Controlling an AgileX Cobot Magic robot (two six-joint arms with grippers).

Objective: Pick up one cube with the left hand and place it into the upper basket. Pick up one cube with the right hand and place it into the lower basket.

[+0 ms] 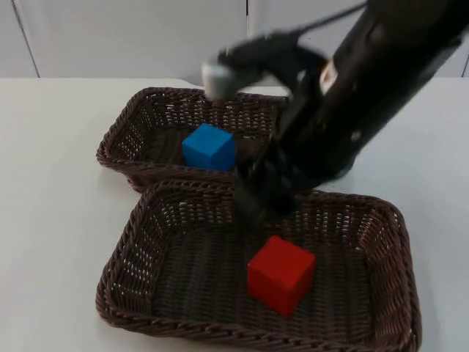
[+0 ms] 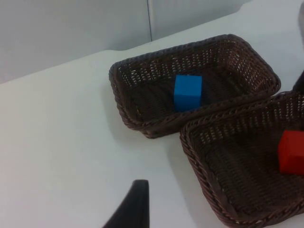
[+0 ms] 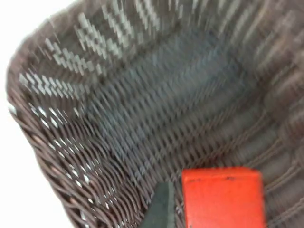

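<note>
the red cube [image 1: 281, 273] sits in the lower basket [image 1: 396, 220] just below the right pincer [image 1: 256, 202] — seemingly released, though i cannot tell its fingers. the blue cube [image 1: 209, 147] rests in the upper basket [image 1: 121, 132]; the left pincer [image 2: 135, 209] waits over the counter [image 2: 61, 142].

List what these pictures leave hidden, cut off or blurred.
- Right gripper: motion-blurred in the top view above the lower brown wicker basket, so its finger state is unreadable.
- Upper brown wicker basket: the right arm covers its right end in the top view.
- Red cube: cut by the frame edge in the right wrist view.
- Blue cube: its far faces are hidden.
</note>
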